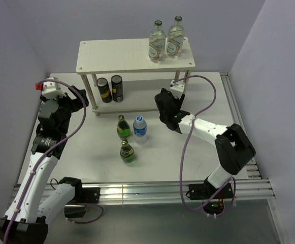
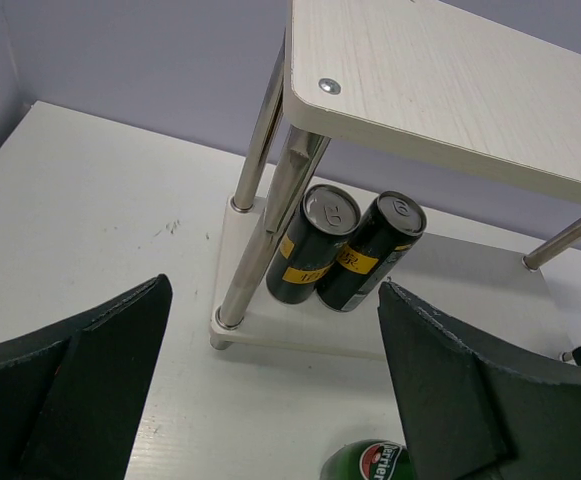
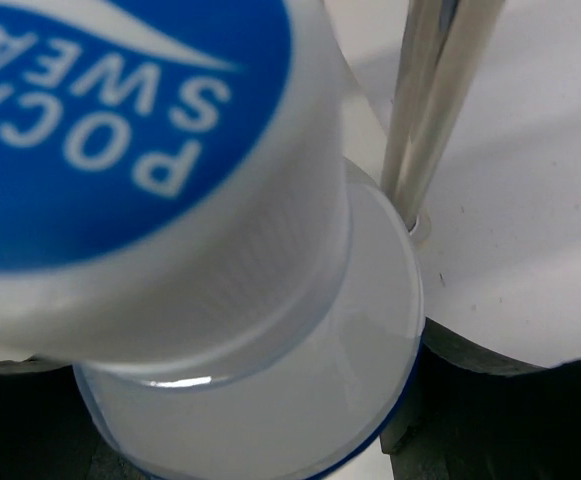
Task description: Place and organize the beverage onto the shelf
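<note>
Right of centre, the right gripper [image 1: 165,104] is clasping an upright Pocari bottle [image 3: 260,370] just before a leg [image 3: 430,100] of the shelf [image 1: 132,56], its lower tier [image 2: 290,335] lying directly ahead, while the left gripper [image 2: 270,300] is hanging open, farther off at frame left.

Cap [image 3: 120,130] "POCA SWEA"; green bottle [image 2: 370,465], perhaps "Perrier"

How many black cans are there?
2: the left can and right can stand side by side on the shelf's lower board, left end. The top board could hide others.
</note>
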Controlling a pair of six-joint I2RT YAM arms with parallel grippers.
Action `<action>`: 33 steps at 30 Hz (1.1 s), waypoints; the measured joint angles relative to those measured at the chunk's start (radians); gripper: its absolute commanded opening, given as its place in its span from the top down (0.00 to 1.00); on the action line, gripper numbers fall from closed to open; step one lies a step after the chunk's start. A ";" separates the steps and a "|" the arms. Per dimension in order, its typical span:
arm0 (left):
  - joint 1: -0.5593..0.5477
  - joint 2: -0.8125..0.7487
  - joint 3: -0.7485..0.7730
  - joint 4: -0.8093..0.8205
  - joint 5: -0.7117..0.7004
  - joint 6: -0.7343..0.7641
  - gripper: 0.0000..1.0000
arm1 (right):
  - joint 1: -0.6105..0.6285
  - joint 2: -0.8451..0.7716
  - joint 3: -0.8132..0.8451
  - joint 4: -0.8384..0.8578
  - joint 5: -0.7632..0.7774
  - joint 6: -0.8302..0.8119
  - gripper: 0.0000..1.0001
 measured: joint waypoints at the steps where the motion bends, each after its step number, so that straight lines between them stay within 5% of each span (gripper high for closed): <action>1: 0.000 0.000 0.000 0.000 0.000 0.000 0.09 | -0.016 0.024 0.018 0.003 -0.012 -0.005 1.00; 29: 0.000 0.000 0.000 0.000 0.000 0.014 0.09 | -0.116 0.312 0.277 0.108 0.009 -0.092 1.00; 30: 0.000 0.000 0.000 0.000 0.000 0.014 0.09 | -0.119 0.320 0.286 0.109 0.008 -0.099 0.98; 33: 0.000 0.000 0.000 0.000 0.000 0.014 0.09 | -0.125 0.337 0.303 0.116 0.010 -0.105 0.48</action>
